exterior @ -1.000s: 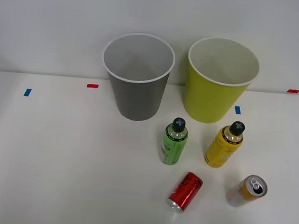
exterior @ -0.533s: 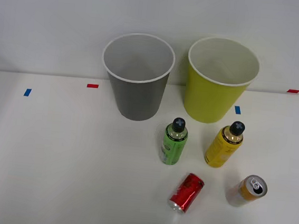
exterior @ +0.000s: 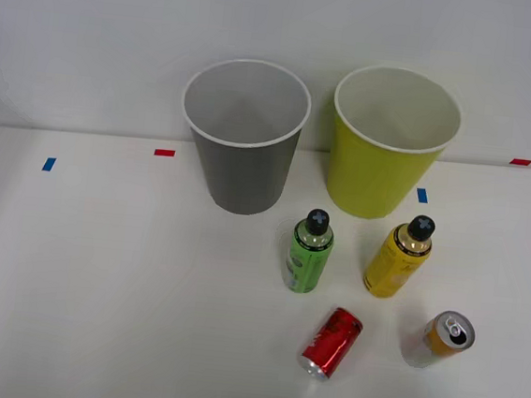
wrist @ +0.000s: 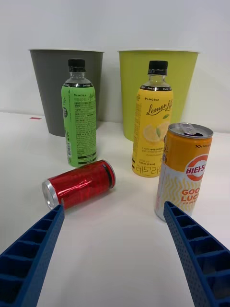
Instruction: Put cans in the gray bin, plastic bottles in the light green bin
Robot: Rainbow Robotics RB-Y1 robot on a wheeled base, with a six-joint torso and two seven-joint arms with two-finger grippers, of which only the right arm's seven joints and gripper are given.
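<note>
On the white table a red can (exterior: 332,342) lies on its side, and an orange-gold can (exterior: 442,338) stands upright to its right. Behind them stand a green bottle (exterior: 309,255) and a yellow bottle (exterior: 397,259), both black-capped. The gray bin (exterior: 245,169) and the light green bin (exterior: 376,177) stand at the back by the wall. In the right wrist view my right gripper (wrist: 114,207) is open and low over the table. Just beyond its fingertips are the red can (wrist: 79,183) and the orange-gold can (wrist: 184,172), then the green bottle (wrist: 79,120), yellow bottle (wrist: 151,129), gray bin (wrist: 45,86) and light green bin (wrist: 184,86).
Small red tape marks (exterior: 165,153) and blue tape marks (exterior: 49,164) dot the table (exterior: 97,286). A pale wall rises directly behind the bins. The table's right corner curves off near another red mark (exterior: 521,162).
The red can has rolled very slightly to the right. Everything else stands as before.
</note>
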